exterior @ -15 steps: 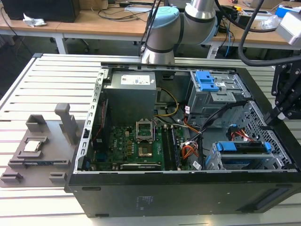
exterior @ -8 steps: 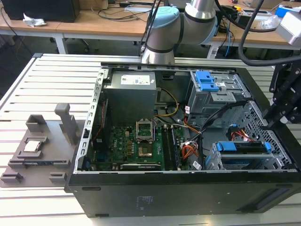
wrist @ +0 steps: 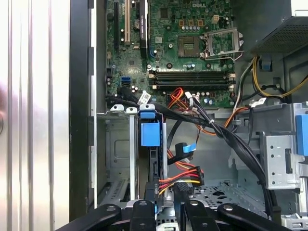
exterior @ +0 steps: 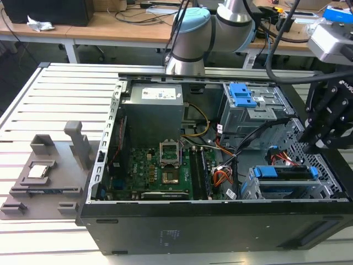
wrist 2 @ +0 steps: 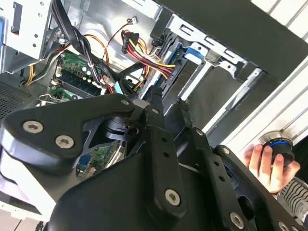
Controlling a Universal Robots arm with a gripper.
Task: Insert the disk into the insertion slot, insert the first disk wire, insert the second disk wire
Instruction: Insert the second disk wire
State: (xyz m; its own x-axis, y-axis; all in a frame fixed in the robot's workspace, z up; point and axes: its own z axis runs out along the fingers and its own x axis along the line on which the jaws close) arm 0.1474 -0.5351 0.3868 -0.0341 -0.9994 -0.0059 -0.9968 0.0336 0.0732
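The disk (exterior: 291, 173) sits in the insertion slot (exterior: 251, 189), beside the motherboard (exterior: 160, 176).

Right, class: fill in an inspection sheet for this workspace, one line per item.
Surface: slatted metal table carrying an open computer case.
Job's things: disk in its blue frame sits in the insertion slot.
Clutter: grey fixture tray beside the case.
Grippers: gripper above the drive cage, close to the wires.
Cables: red, yellow and orange wire bundle beside the disk.
Surroundings: desks behind; a hand by the case.
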